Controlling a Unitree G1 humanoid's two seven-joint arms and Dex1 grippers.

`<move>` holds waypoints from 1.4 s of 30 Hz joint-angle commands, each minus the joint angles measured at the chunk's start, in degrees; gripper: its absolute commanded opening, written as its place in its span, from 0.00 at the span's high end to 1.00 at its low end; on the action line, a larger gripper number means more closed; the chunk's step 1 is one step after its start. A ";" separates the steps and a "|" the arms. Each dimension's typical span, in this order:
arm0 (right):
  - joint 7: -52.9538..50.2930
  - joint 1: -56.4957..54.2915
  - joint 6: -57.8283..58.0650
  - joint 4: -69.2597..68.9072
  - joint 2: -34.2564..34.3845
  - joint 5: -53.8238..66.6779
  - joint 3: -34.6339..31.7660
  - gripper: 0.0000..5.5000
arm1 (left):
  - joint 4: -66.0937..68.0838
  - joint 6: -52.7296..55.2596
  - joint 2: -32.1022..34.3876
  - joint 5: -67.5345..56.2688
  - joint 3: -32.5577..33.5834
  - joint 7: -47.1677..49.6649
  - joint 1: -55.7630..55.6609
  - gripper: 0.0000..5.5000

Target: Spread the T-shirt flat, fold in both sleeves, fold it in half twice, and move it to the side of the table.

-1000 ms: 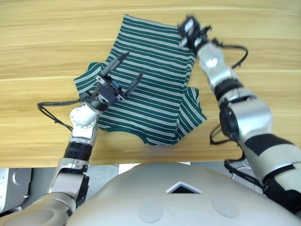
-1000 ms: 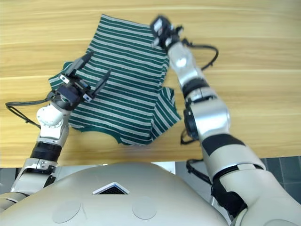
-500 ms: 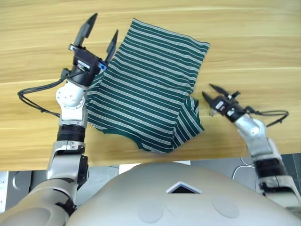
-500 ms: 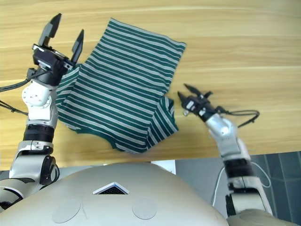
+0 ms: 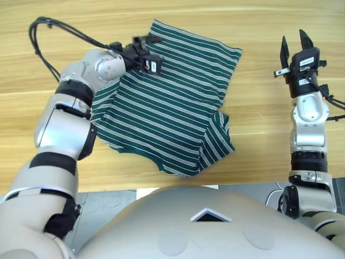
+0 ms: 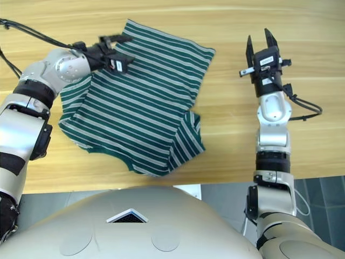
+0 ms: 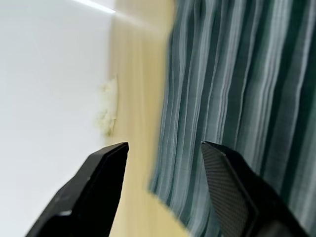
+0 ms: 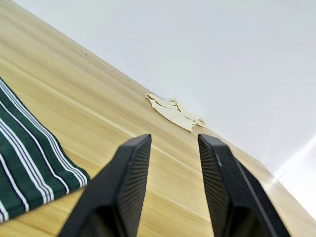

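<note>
The green and white striped T-shirt lies mostly flat on the wooden table, its hem toward the far side. One sleeve sticks out at the near right, and the other side is bunched at the left. My left gripper hovers open over the shirt's far left edge, and its wrist view shows that striped edge between the fingers. My right gripper is open above bare table, well right of the shirt, holding nothing; the shirt's corner shows in its wrist view.
A pale crumpled scrap lies at the table's far edge against a white wall. Bare wood extends to the right of the shirt and beyond its far side. The table's near edge runs just below the shirt.
My left gripper came in from the left of the shirt to its far left edge. My right gripper swung from beside the near sleeve out to the right and farther away. The shirt lies as before.
</note>
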 commanded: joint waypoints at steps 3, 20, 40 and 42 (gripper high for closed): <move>0.11 -2.37 -0.47 -0.15 3.33 -0.37 2.76 0.68 | 7.33 4.98 -5.19 2.27 -4.63 -2.15 -5.63 0.50; 2.54 1.64 -1.66 -3.96 3.84 -5.18 9.52 0.68 | 9.39 18.74 4.82 -1.61 -3.02 7.55 3.11 0.50; 6.51 -1.47 0.54 3.23 -1.81 -37.25 32.99 0.68 | -16.20 5.29 10.68 -14.22 15.74 42.56 13.17 0.50; 5.59 -1.53 1.17 4.38 -3.63 -36.16 31.35 0.68 | -18.09 6.04 11.22 -14.74 17.06 42.83 15.34 0.50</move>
